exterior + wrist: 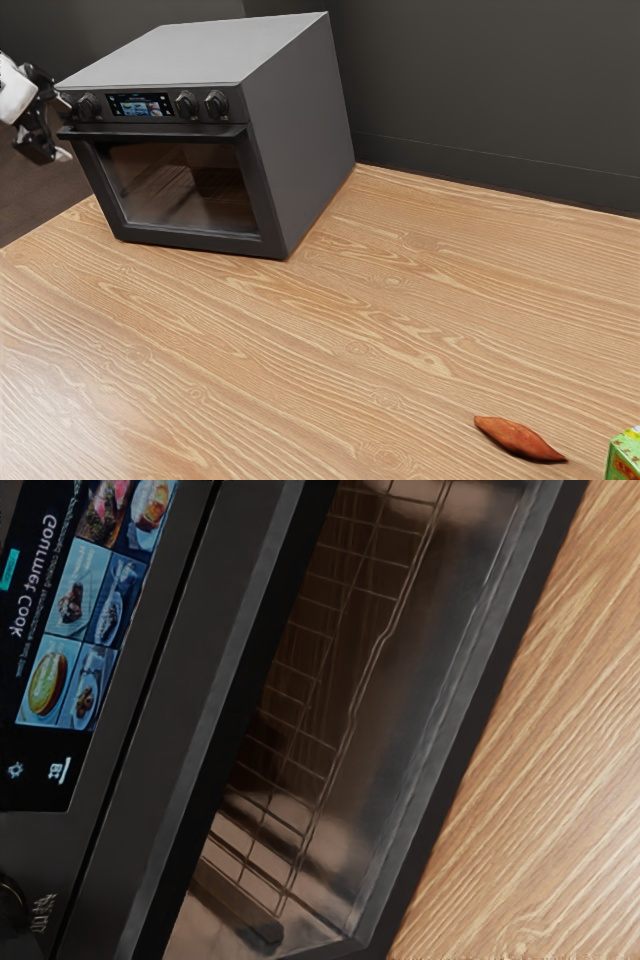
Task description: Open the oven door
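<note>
In the exterior view, the arm is entering at the left edge, in the upper part, and its white end is leaning at a slant. From this end, the black gripper is reaching toward the exterior view's right. Its two fingers are standing well apart, one higher and the other lower, and their pale tips are pointing to the same side. Between them, the gripper is keeping an open gap.

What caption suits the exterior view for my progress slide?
The open gripper hangs by one end of the handle on the closed oven door, above a wood-grained table.
</note>
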